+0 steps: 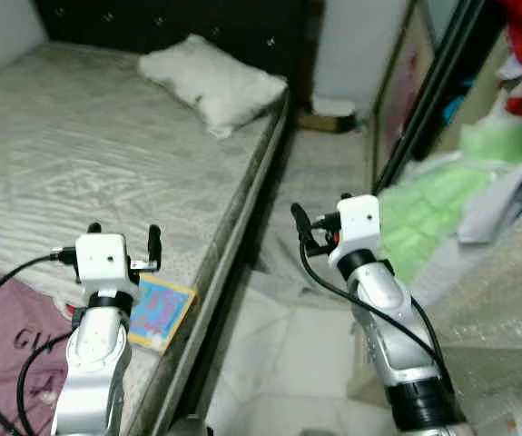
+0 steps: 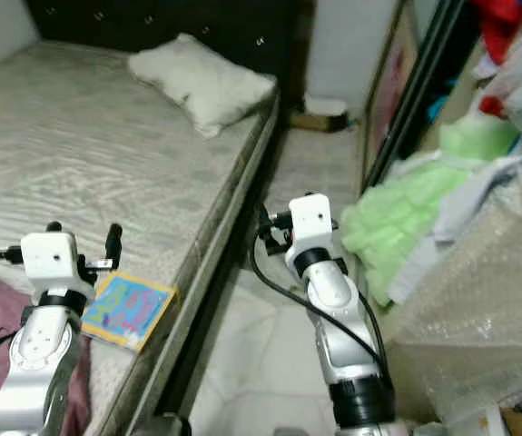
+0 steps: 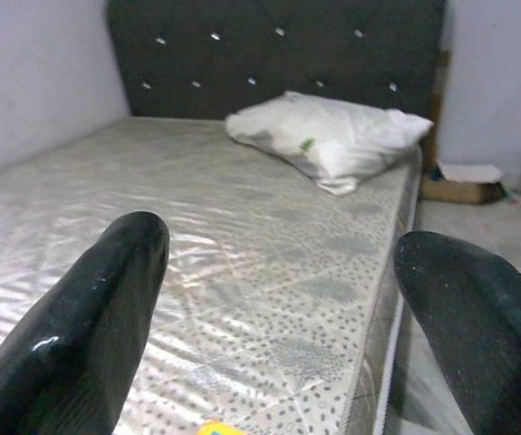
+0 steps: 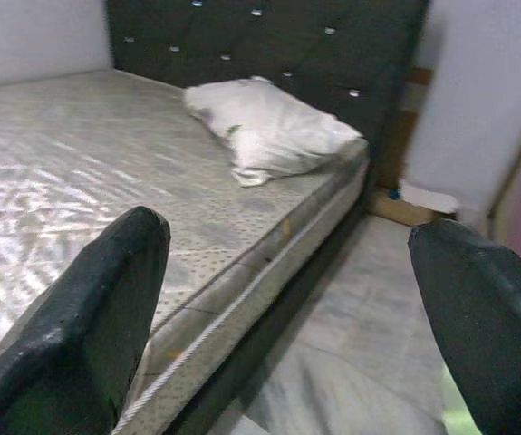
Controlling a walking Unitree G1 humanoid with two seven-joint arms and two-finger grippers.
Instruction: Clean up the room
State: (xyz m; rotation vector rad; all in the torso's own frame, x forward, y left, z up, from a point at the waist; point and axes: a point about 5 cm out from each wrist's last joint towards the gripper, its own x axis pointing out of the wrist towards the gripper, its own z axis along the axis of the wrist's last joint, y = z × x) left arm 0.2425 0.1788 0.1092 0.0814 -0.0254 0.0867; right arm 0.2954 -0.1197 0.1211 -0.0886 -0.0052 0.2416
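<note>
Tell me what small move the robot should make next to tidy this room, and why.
Probably lower the left gripper onto the colourful book at the mattress edge. Its jaws are open and empty, pointing level forward high above the bed; the book lies loose near the maroon garment. The right gripper hangs over the floor gap, farther from it.

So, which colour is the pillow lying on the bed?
The pillow is white, seen best in the left wrist view.

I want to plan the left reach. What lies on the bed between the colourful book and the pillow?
Only bare mattress lies between the book and the pillow, as the left eye view shows.
</note>
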